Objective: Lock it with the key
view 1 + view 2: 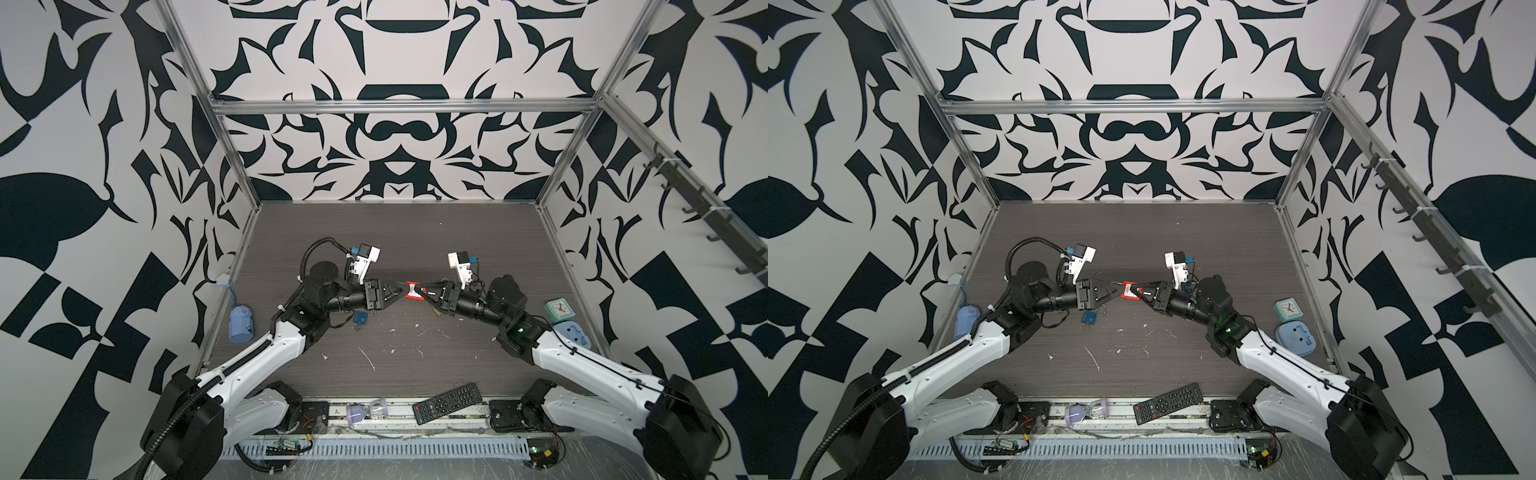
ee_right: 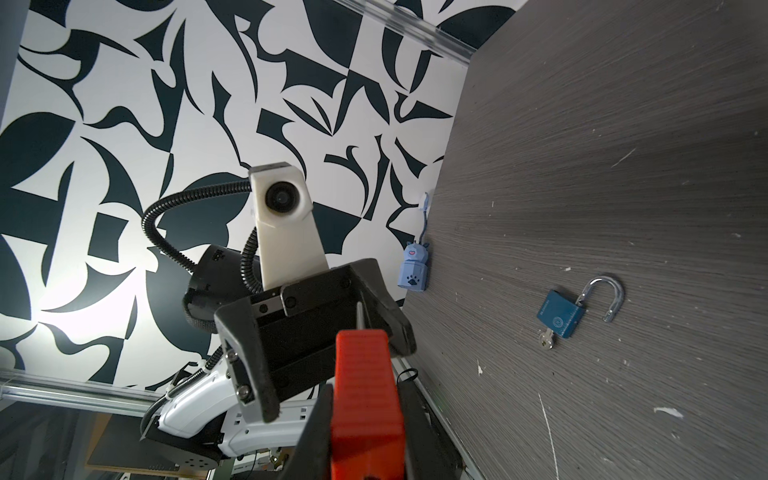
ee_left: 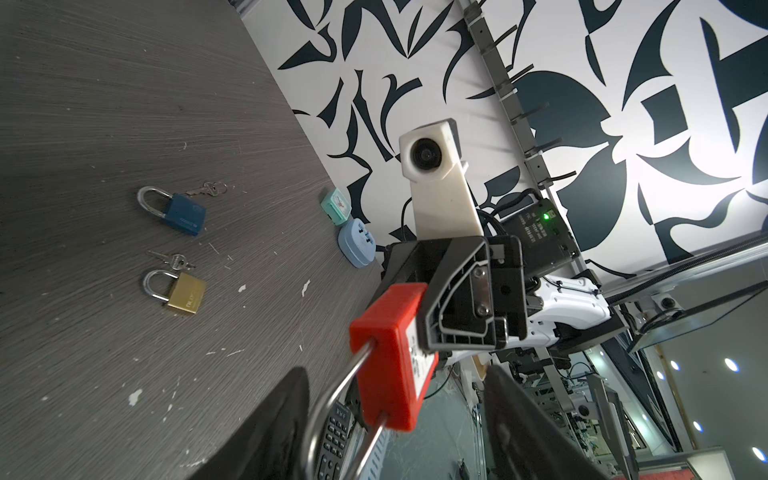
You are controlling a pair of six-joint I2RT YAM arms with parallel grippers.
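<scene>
**Item:** red padlock [image 1: 412,289], raised off the tabletop [image 1: 374,232] at mid-table in both top views.

**Holder:** we log the right gripper [image 2: 365,390] at the padlock's 3 o'clock, clamped on the red body.

**Shackle:** the steel shackle [image 3: 332,399] points to 9 o'clock and lies between the parted fingers of the left gripper [image 3: 394,370]. We cannot tell whether a finger touches it.

**Also on the table:** blue padlock [image 2: 561,318], shackle swung open, key [image 2: 547,338] in its base, at 8 o'clock of the red one.
</scene>
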